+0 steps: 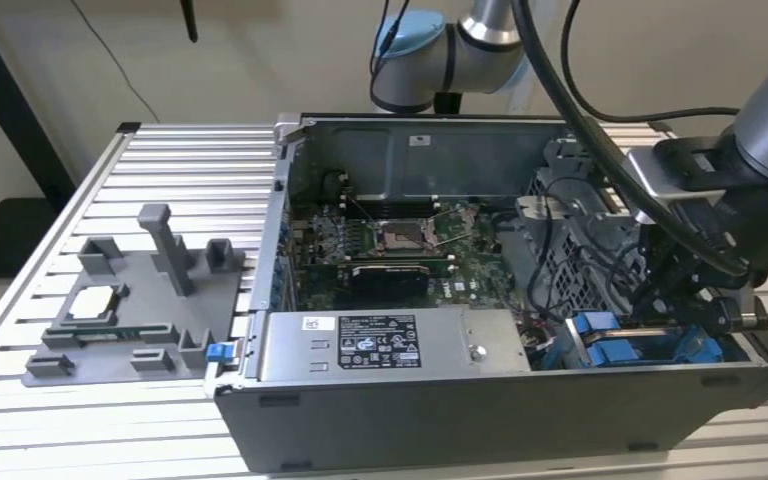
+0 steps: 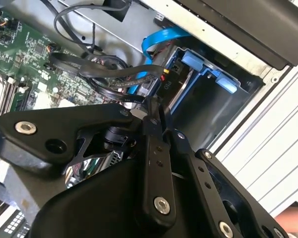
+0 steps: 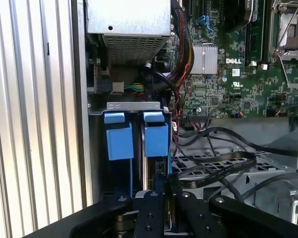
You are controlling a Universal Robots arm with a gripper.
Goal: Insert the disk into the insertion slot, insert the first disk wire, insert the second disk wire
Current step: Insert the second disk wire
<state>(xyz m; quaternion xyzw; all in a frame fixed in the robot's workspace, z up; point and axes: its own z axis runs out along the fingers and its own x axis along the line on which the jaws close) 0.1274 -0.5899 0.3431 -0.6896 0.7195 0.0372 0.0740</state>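
Down at the front corner of the open computer case (image 1: 491, 400), on the exterior view's right, I see my end effector (image 1: 684, 300) lowered over the blue drive bays. From that camera the arm (image 1: 758, 150) and its cables hide most of the bay, so only blue plastic (image 1: 618, 345) shows beside the power supply (image 1: 384, 345) with its white sticker.

The first wrist view gives me more: the insertion slot (image 3: 118, 173) stands beside a second bay, each topped by a blue tab (image 3: 114, 118), and the disk (image 3: 156, 141) sits down in the insertion slot in its blue carrier. The end effector (image 3: 165, 198) hangs right over that disk, fingers (image 3: 150, 213) drawn close together on a thin black piece, but I cannot tell whether they grip it.

The second wrist view shows what neither other camera does: a flat blue ribbon cable (image 2: 154, 39) curving over the bay, and black wires (image 2: 99, 74) looping across the green motherboard (image 2: 30, 54) toward the fingertips. The ribbed bench (image 1: 157, 180) carries a grey fixture (image 1: 131, 300).
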